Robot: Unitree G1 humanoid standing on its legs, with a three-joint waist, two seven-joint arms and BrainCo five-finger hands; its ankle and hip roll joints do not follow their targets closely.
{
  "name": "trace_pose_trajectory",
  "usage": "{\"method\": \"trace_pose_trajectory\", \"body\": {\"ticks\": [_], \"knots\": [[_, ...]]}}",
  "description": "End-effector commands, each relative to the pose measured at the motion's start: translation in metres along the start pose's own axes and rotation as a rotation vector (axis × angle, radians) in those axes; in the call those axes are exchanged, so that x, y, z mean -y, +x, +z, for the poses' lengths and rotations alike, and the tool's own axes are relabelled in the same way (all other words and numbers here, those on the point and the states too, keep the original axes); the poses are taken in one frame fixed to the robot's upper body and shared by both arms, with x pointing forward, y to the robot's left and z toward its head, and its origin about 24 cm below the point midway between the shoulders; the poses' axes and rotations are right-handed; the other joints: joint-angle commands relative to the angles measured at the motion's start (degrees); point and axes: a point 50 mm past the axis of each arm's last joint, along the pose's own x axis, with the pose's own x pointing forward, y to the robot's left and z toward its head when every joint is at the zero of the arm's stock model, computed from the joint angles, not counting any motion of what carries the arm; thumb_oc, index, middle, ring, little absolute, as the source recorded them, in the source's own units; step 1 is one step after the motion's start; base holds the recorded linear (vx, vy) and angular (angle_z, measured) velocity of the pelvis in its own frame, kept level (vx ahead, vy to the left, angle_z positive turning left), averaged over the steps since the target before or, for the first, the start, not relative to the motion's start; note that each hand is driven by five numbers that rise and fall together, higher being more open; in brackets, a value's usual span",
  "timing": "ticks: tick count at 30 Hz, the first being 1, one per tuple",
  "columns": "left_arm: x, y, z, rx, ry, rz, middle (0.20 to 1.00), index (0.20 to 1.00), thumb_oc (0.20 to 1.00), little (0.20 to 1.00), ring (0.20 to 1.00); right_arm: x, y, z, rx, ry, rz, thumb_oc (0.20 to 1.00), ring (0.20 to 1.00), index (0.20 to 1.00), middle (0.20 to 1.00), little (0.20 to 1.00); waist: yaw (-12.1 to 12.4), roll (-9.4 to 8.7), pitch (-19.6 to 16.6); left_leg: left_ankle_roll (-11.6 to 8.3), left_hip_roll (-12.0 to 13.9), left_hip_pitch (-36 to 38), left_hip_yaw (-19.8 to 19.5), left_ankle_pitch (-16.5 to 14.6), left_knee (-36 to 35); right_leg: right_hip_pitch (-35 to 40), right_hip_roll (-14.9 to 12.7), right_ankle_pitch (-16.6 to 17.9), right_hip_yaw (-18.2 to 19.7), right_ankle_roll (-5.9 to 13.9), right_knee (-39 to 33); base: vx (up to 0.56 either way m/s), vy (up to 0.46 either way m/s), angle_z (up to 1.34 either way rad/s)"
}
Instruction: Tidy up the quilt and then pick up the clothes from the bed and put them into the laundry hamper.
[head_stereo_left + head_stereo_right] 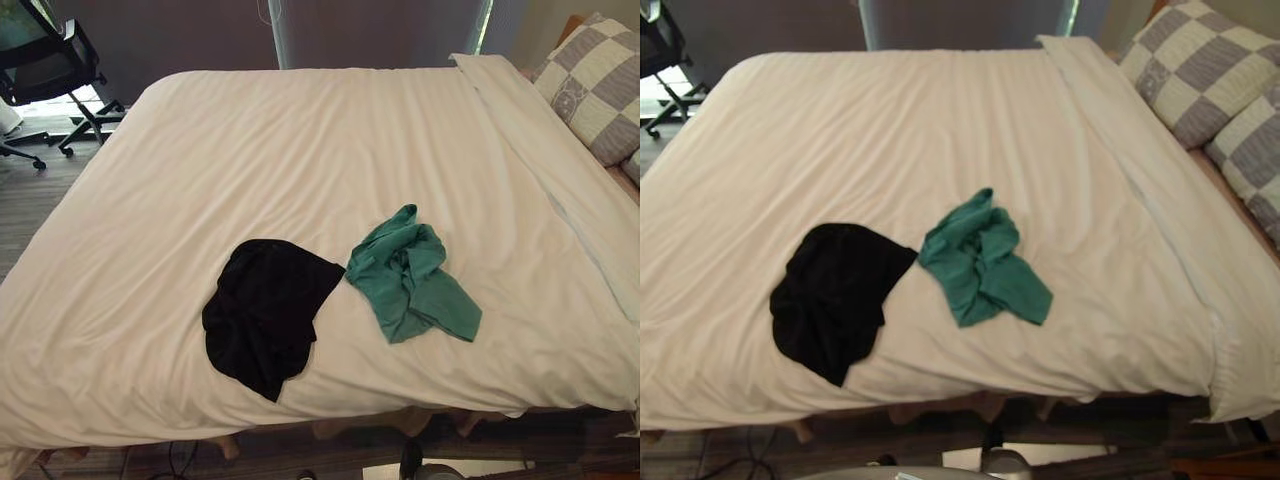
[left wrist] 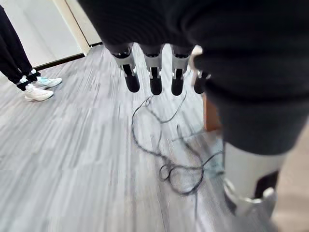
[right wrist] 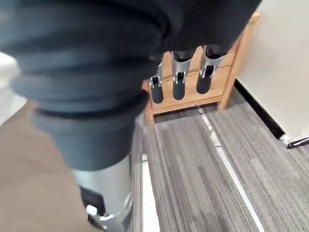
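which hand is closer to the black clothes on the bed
Left, probably. The left hand and right hand both hang open over the floor, off the bed; the black garment lies left of the green garment.

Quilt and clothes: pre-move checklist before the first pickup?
1. Quilt spread flat over the bed: ok, only shallow wrinkles and a folded band along the pillow side.
2. Clothes located: ok, black garment and green garment lie on the quilt near the front edge.
3. Garments separate: cannot tell, their edges meet or nearly touch at one corner.
4. Left robot hand free: ok, fingers straight, holding nothing, hanging over the floor.
5. Right robot hand free: ok, fingers straight, holding nothing, beside a wooden frame.
6. Bystander clear: cannot tell, a person's shoes stand on the floor off to the side.
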Motion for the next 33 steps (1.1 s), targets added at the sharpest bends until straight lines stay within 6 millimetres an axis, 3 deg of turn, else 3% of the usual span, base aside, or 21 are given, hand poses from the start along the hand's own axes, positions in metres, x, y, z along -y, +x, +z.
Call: {"method": "trace_pose_trajectory", "body": {"ticks": [1,3,4,5,6,7,9,10,11,12,15,19,20,23,30,31,32,33], "knots": [[-0.058,-0.008,0.078,0.365,-0.248,0.272,1.0,1.0,1.0,1.0,1.0,0.024,0.003,0.045,0.14,0.126,-0.166,1.0,1.0,1.0,1.0,1.0,-1.02,-1.71,0.48,-1.24,-0.55,-0.17,1.04,-3.7,-0.12,0.93,-5.38,-3.05,0.08,5.03,-0.03,0.0,0.0,0.0],[-0.101,-0.024,0.108,0.557,-0.311,0.416,1.0,1.0,1.0,1.0,1.0,0.053,0.001,0.064,0.261,0.08,-0.266,1.0,1.0,1.0,1.0,1.0,-0.82,-1.8,0.28,-1.34,-0.41,-0.06,0.83,-3.79,-0.12,1.16,-5.39,-3.28,-0.09,5.22,-0.03,0.0,0.0,0.0],[-0.101,-0.024,0.107,0.556,-0.311,0.417,1.0,1.0,1.0,1.0,1.0,0.052,0.001,0.064,0.261,0.079,-0.265,1.0,1.0,1.0,1.0,1.0,-0.86,-1.86,0.23,-1.3,-0.44,-0.22,0.83,-3.57,-0.12,1.01,-5.41,-3.12,-0.09,5.14,-0.03,0.0,0.0,0.0],[-0.141,-0.047,0.143,0.76,-0.334,0.546,1.0,1.0,1.0,1.0,1.0,0.082,-0.004,0.092,0.395,-0.007,-0.374,1.0,1.0,1.0,1.0,1.0,-0.74,-1.93,0.01,-1.44,-0.35,0.17,0.7,-3.93,-0.12,1.44,-5.38,-3.38,-0.14,5.32,-0.03,0.0,-0.01,-0.03],[-0.141,-0.048,0.143,0.76,-0.335,0.547,1.0,1.0,1.0,1.0,1.0,0.081,-0.004,0.093,0.396,-0.007,-0.373,1.0,1.0,1.0,1.0,1.0,-0.78,-2.0,-0.01,-1.39,-0.39,-0.09,0.7,-3.64,-0.12,1.18,-5.42,-3.16,-0.14,5.23,-0.03,0.0,0.0,0.0],[-0.172,-0.075,0.176,0.948,-0.365,0.64,1.0,1.0,1.0,1.0,1.0,0.108,-0.019,0.131,0.577,-0.106,-0.476,1.0,1.0,1.0,1.0,1.0,-0.9,-2.04,-0.15,-1.57,-0.29,0.3,0.76,-4.0,-0.12,1.42,-5.41,-3.35,-0.04,5.46,-0.03,0.0,0.0,0.0],[-0.187,-0.098,0.2,1.093,-0.346,0.676,1.0,1.0,1.0,1.0,1.0,0.127,-0.037,0.162,0.733,-0.204,-0.559,1.0,1.0,1.0,1.0,1.0,-1.16,-2.15,-0.33,-1.64,-0.3,0.49,0.93,-4.11,-0.12,1.39,-5.46,-3.26,0.12,5.52,-0.03,0.02,0.004,0.07],[-0.186,-0.114,0.22,1.192,-0.302,0.66,1.0,1.0,1.0,1.0,1.0,0.136,-0.056,0.188,0.864,-0.264,-0.614,1.0,1.0,1.0,1.0,1.0,-1.49,-2.19,-0.37,-1.68,-0.28,0.81,1.25,-4.28,-0.12,1.49,-5.52,-3.19,0.26,5.55,-0.01,0.0,0.0,0.0],[-0.181,-0.119,0.23,1.228,-0.275,0.632,1.0,1.0,1.0,1.0,1.0,0.137,-0.066,0.202,0.931,-0.29,-0.628,1.0,1.0,1.0,1.0,1.0,-1.67,-2.23,-0.33,-1.64,-0.32,0.96,1.48,-4.38,-0.12,1.45,-5.54,-3.12,0.47,5.57,0.04,0.04,0.013,-0.04],[-0.165,-0.123,0.245,1.263,-0.185,0.572,1.0,1.0,1.0,1.0,1.0,0.136,-0.088,0.227,1.059,-0.352,-0.652,1.0,1.0,1.0,1.0,1.0,-2.18,-2.36,-0.1,-1.52,-0.41,1.28,1.94,-4.59,-0.12,1.33,-5.66,-2.93,0.92,5.59,0.14,0.03,0.017,-0.06],[-0.137,-0.12,0.264,1.252,-0.092,0.468,1.0,1.0,1.0,1.0,1.0,0.126,-0.119,0.259,1.212,-0.419,-0.671,1.0,1.0,1.0,1.0,1.0,-2.8,-2.44,0.98,-1.25,-0.71,1.23,2.58,-4.72,-0.12,0.51,-5.92,-2.51,1.78,5.61,0.36,-0.01,0.025,-0.05],[-0.112,-0.122,0.283,1.236,0.042,0.431,1.0,1.0,1.0,1.0,1.0,0.111,-0.152,0.288,1.355,-0.448,-0.687,1.0,1.0,1.0,1.0,1.0,-3.07,-2.48,3.34,-0.96,-1.02,0.26,3.15,-4.59,-0.12,-1.33,-6.34,-1.94,2.88,5.62,0.64,-0.05,0.025,-0.06],[-0.112,-0.122,0.283,1.236,0.042,0.431,1.0,1.0,1.0,1.0,1.0,0.111,-0.152,0.288,1.355,-0.448,-0.687,1.0,1.0,1.0,1.0,1.0,-3.06,-2.48,3.34,-0.96,-1.02,0.26,3.15,-4.59,-0.12,-1.33,-6.34,-1.94,2.88,5.62,0.64,-0.13,0.021,-0.14],[-0.094,-0.13,0.305,1.234,0.06,0.413,1.0,1.0,1.0,1.0,1.0,0.098,-0.18,0.313,1.467,-0.408,-0.692,1.0,1.0,1.0,1.0,1.0,-3.08,-2.54,7.21,-0.64,-1.28,-2.76,3.08,-3.47,-0.12,-5.59,-6.77,-1.7,3.99,5.46,2.57,-0.16,0.021,-0.18],[-0.06,-0.126,0.325,1.175,0.227,0.365,1.0,1.0,1.0,1.0,1.0,0.092,-0.226,0.343,1.63,-0.336,-0.718,1.0,1.0,1.0,1.0,1.0,-2.99,-3.24,12.95,-0.33,-1.29,-8.41,2.74,-1.08,0.28,-13.18,-7.67,-1.64,5.33,5.17,7.02,-0.13,0.001,-0.01],[-0.055,-0.125,0.325,1.168,0.249,0.355,0.89,0.89,0.89,0.89,0.89,0.092,-0.23,0.346,1.645,-0.328,-0.725,1.0,1.0,1.0,1.0,1.0,-2.94,-3.25,13.38,-0.32,-1.32,-8.88,2.69,-0.93,0.35,-13.7,-7.74,-1.63,5.34,5.16,7.35,-0.09,0.006,0.01],[-0.049,-0.121,0.323,1.144,0.275,0.338,0.391,0.391,0.391,0.391,0.391,0.093,-0.24,0.351,1.672,-0.31,-0.734,1.0,1.0,1.0,1.0,1.0,-2.82,-3.19,14.12,-0.33,-1.33,-9.51,2.78,-0.73,0.47,-14.44,-7.85,-1.54,5.43,5.21,7.71,-0.08,0.007,0.04],[-0.041,-0.118,0.321,1.13,0.305,0.31,0.2,0.2,0.2,0.2,0.2,0.093,-0.251,0.358,1.704,-0.297,-0.744,1.0,1.0,1.0,1.0,1.0,-2.46,-3.13,14.78,-0.33,-1.33,-10.02,2.72,-0.55,0.58,-15.1,-7.9,-1.44,5.51,5.22,7.96,-0.08,0.009,0.03]]}}
